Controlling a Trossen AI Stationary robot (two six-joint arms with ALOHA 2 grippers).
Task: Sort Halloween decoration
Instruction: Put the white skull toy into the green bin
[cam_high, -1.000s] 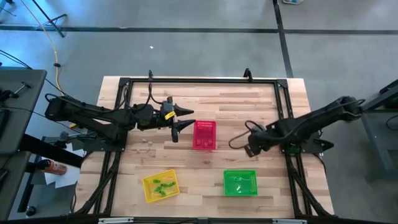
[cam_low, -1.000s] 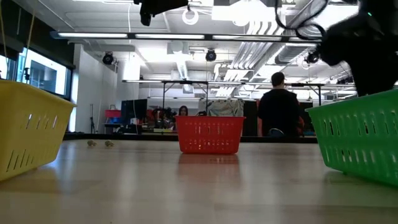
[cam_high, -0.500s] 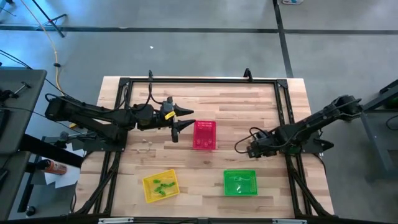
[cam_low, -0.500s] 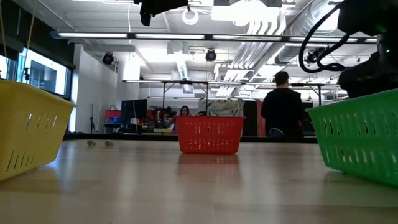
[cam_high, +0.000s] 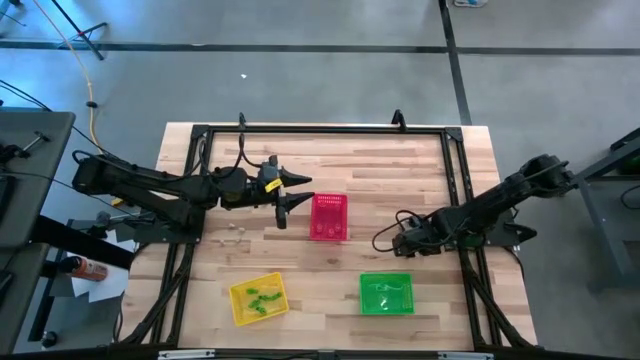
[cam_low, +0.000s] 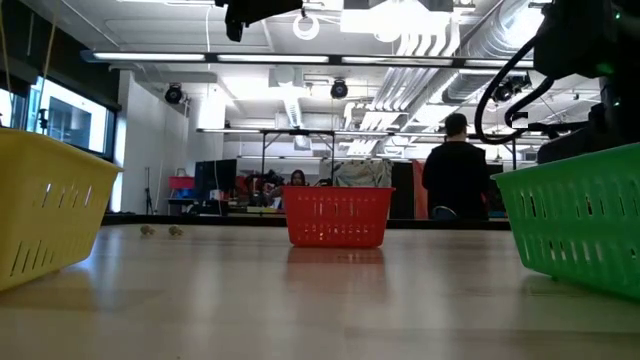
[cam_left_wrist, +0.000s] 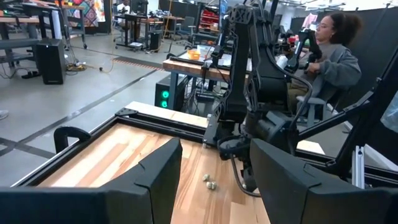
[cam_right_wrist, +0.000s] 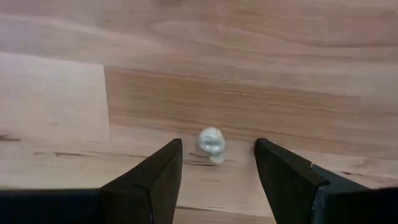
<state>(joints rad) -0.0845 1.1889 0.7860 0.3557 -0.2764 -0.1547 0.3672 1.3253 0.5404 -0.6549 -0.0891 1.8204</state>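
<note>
Halloween trinkets lie scattered among three small mesh baskets on the pale wooden table (cam_high: 400, 170), and the one at issue is a tiny whitish rounded trinket (cam_right_wrist: 211, 142) resting on the bare wood between the right gripper's (cam_right_wrist: 217, 177) two dark fingers, which stand well apart with nothing in them. In the high view the right gripper (cam_high: 400, 241) sits low over the table, just above the green basket (cam_high: 386, 294) and to the side of the pink-red basket (cam_high: 329, 217). Green trinkets (cam_high: 260, 298) already sit in the yellow basket (cam_high: 258, 299), and a few more pale trinkets (cam_left_wrist: 209, 182) remain on the table near the left arm's base. The left gripper (cam_high: 295, 192) hangs beside the pink-red basket, its fingers spread and empty. The whitish piece looks hard, light and smooth, probably moulded plastic, so it is likely to roll or squirt out if pinched off-centre. Closing squarely across its widest part, with the fingertips almost on the wood, seems the safest hold.
</note>
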